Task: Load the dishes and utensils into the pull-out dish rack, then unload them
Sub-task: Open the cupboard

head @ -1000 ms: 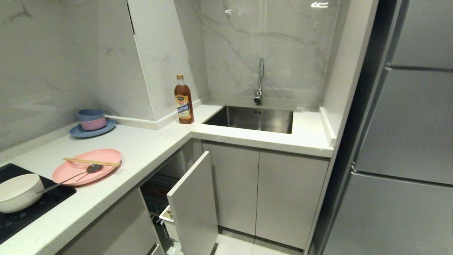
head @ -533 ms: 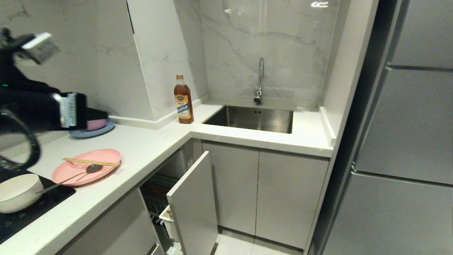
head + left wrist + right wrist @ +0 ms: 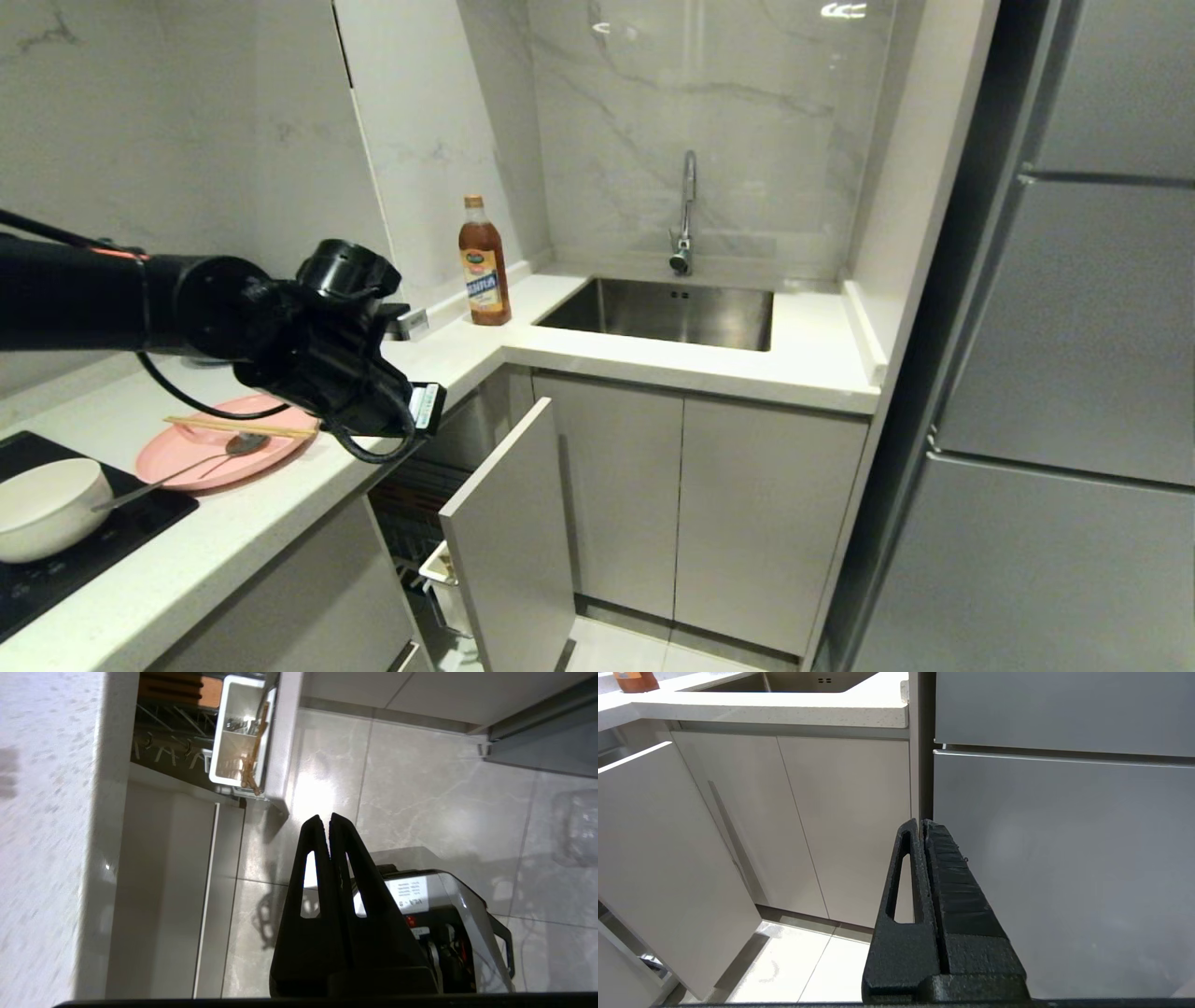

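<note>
Pink plate with chopsticks and spoon sits at counter front edge; rack partly out. Left gripper closed, empty, above floor. Keep fingers closed, approach the rack's door front.

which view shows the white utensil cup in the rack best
The left wrist view: it looks down into the white utensil cup, showing its compartments and contents. The head view catches only its corner behind the door front. The right wrist view doesn't show it.
</note>
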`<state>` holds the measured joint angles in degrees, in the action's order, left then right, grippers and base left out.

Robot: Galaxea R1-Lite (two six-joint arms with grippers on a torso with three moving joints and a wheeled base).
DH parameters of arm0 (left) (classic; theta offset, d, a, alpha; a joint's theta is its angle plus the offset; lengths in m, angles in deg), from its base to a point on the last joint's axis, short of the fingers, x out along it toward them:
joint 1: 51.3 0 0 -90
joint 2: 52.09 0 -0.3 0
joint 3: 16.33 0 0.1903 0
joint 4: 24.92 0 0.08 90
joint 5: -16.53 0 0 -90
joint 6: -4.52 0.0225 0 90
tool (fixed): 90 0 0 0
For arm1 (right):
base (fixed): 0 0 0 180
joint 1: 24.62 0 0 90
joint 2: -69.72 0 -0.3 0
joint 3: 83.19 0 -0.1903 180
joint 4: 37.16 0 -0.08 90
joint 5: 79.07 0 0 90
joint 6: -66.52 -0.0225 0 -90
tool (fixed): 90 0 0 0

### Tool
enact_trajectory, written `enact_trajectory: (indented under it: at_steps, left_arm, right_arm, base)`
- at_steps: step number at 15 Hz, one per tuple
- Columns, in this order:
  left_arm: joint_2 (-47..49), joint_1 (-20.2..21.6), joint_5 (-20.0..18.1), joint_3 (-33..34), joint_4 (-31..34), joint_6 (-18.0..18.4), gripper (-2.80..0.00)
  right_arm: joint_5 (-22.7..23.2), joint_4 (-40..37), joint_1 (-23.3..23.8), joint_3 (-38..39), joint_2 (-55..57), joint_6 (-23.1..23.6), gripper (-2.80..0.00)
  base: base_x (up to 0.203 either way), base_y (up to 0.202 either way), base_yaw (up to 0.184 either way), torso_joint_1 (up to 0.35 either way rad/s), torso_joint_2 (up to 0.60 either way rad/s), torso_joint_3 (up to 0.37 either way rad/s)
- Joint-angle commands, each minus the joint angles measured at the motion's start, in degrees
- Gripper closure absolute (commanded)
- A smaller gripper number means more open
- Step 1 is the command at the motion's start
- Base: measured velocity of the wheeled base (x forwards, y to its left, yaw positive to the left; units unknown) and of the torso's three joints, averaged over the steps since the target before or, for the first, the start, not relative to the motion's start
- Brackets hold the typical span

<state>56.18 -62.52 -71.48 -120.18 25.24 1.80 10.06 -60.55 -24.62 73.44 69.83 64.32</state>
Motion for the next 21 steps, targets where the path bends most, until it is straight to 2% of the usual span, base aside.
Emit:
enact_trajectory:
  at_steps: [1,5,10,14,18,21]
  left_arm:
    - [7.4,0.9,0.3,-0.2,-2.1,-0.1,0.0]
    - [15.7,1.8,1.8,-1.7,-8.6,0.2,0.0]
    - [22.4,0.7,2.2,-3.6,-14.4,0.3,0.0]
    - [24.2,0.2,2.7,-6.0,-14.9,0.3,0.0]
    - [24.3,1.5,8.1,-7.1,-15.9,0.1,0.0]
    - [26.0,3.0,8.2,-9.0,-15.7,0.3,0.0]
  right_arm:
    - [0.0,0.0,0.0,0.2,0.0,0.0,0.0]
    - [-0.1,0.0,0.0,0.2,0.0,0.0,0.0]
    - [0.0,0.0,0.0,0.2,0.0,0.0,0.0]
    - [0.0,-0.1,0.0,0.2,0.0,0.0,0.0]
    - [0.0,0.0,0.0,0.2,0.0,0.0,0.0]
    - [0.0,0.0,0.0,0.1,0.0,0.0,0.0]
  base:
    - [0.0,0.0,0.0,0.0,0.0,0.0]
    - [0.0,0.0,0.0,0.0,0.0,0.0]
    - [0.0,0.0,0.0,0.0,0.0,0.0]
    - [0.0,0.0,0.0,0.0,0.0,0.0]
    - [0.0,0.0,0.0,0.0,0.0,0.0]
    - [0.0,0.0,0.0,0.0,0.0,0.0]
